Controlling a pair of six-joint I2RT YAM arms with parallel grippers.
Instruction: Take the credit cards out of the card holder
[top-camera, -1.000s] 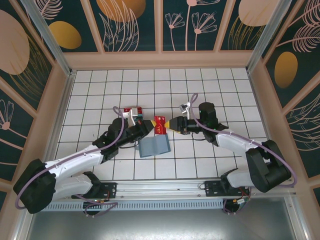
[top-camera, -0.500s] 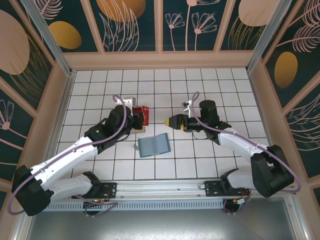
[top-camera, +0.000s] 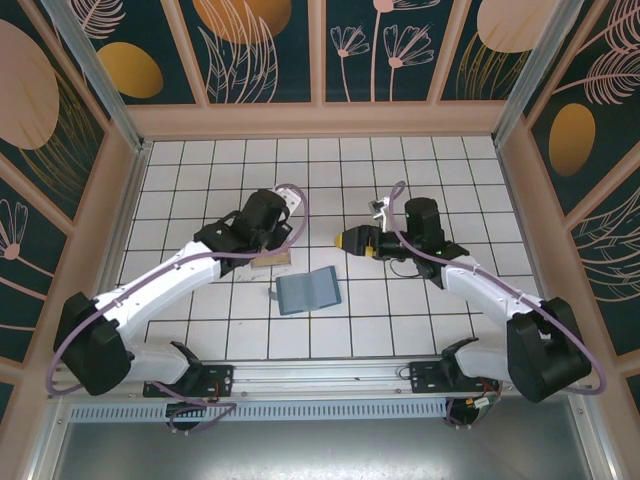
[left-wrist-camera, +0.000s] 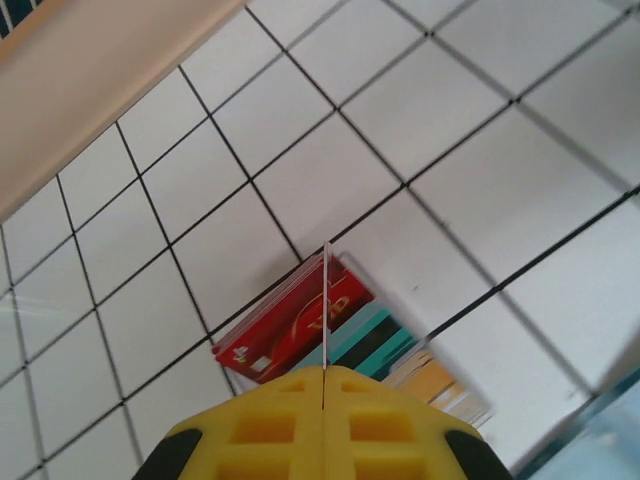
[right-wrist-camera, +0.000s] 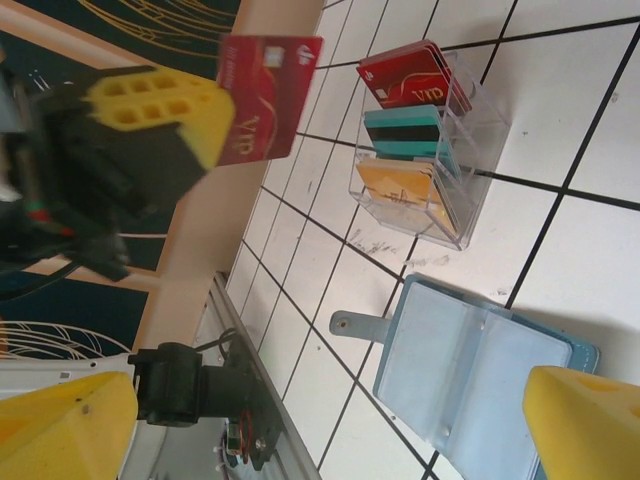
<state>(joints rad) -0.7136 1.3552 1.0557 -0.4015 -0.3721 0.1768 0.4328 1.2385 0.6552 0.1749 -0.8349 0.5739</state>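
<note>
Now grips a red card (right-wrist-camera: 272, 92) between the closed fingers of the left gripper (left-wrist-camera: 324, 378), edge-on to the left wrist camera and raised off the tiles (top-camera: 440, 170). Looks down past that card onto a clear tray (right-wrist-camera: 478, 118) with three slots: red cards (right-wrist-camera: 415, 75) at the end farthest from the holder, teal cards (right-wrist-camera: 405, 130) in the middle, tan cards (right-wrist-camera: 395, 185) nearest it. From above, places the tray at 10 o'clock from the holder (top-camera: 308, 290), near it but not touching. Has the holder lying open and flat on the white tiles, at about 6 o'clock of the floor's middle, clear pockets facing up, strap tab (right-wrist-camera: 350, 322) sticking out at its 9 o'clock. Hangs the right gripper (top-camera: 343, 240) at 1 o'clock from the holder, fingers spread wide with nothing between them, tips pointing toward 9 o'clock. Cannot tell how many cards stand in each slot.
</note>
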